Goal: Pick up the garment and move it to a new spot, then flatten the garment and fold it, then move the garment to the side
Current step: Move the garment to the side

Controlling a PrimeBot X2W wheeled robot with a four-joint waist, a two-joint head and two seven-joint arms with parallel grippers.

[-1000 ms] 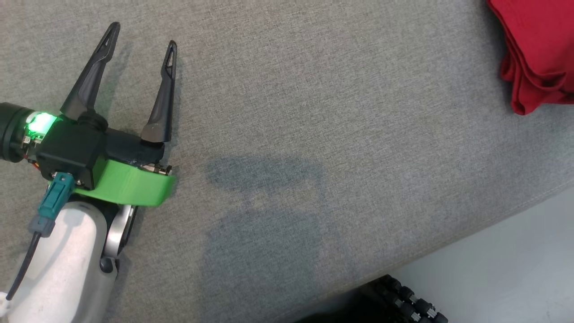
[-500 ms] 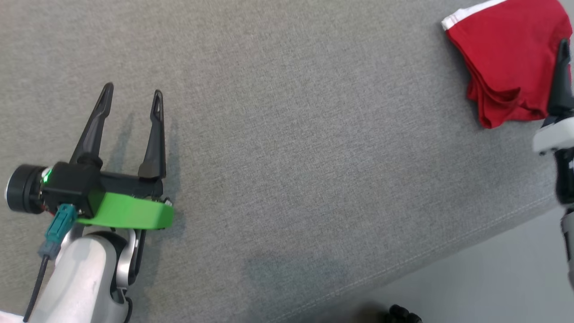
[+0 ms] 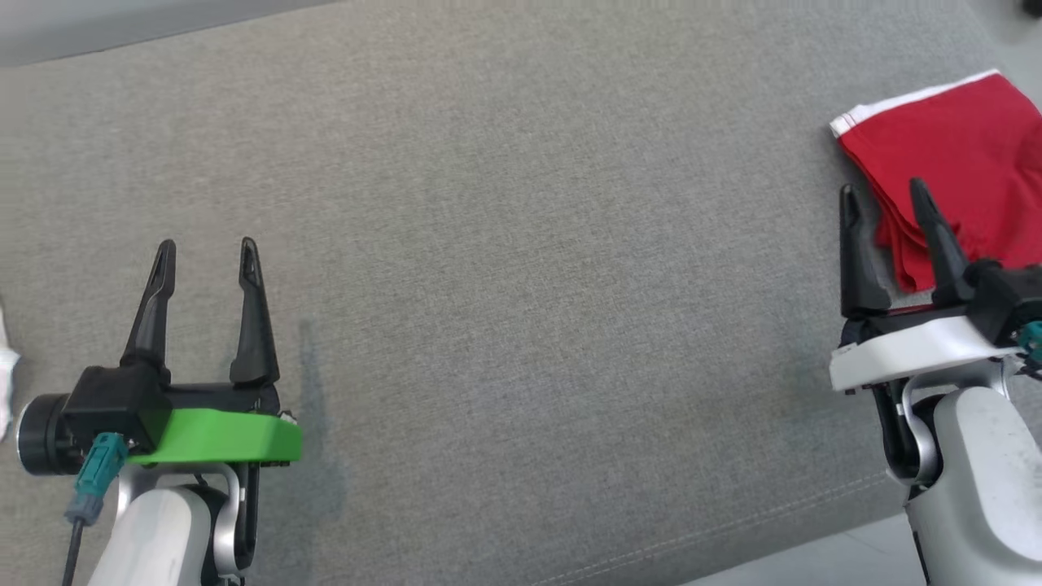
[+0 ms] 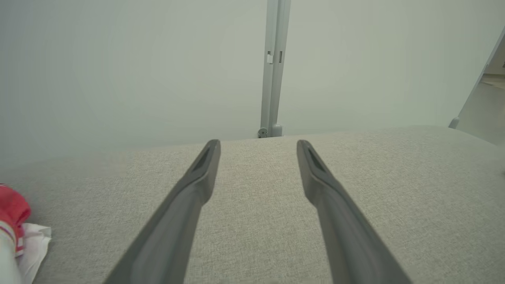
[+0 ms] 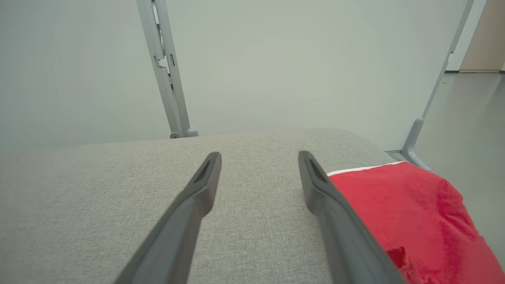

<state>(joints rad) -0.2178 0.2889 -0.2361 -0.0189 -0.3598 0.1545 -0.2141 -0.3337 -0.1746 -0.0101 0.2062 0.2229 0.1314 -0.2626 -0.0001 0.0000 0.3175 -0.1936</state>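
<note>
**Both end effectors spread wide, red garment folded at the table's right end**

Head view: the left end effector point(image 3: 207, 244) sits at about 8 o'clock over the grey fabric-covered table point(image 3: 521, 244), its two dark fingers spread apart with nothing between them, pointing toward 12 o'clock. A green bracket point(image 3: 220, 435) sits just behind the fingers. The right end effector point(image 3: 883, 187) is at about 4 o'clock, its fingers likewise apart and empty, rising from a white bracket point(image 3: 912, 354). The red garment point(image 3: 961, 146) lies folded at about 2 o'clock, near the table's right end, a white band along its far edge. The outer right finger crosses the garment's near corner in this view; whether it touches the cloth cannot be told. A scrap of white point(image 3: 4, 366) shows at the 9 o'clock edge

Left wrist view: the left end effector point(image 4: 257, 142) holds its fingers well apart above bare grey table point(image 4: 394, 177). A red and white bundle point(image 4: 15, 221) lies at about 8 o'clock. A grey post point(image 4: 274, 67) stands against the pale wall at 12 o'clock, beyond the table's far edge

Right wrist view: the right end effector point(image 5: 259, 154) is spread open, gripping nothing. The garment point(image 5: 402, 209) lies at about 4 o'clock, its left edge just beside and partly behind the right-hand finger. A slanted grey post point(image 5: 165, 71) rises at 11 o'clock, another point(image 5: 434, 98) at 2 o'clock
</note>
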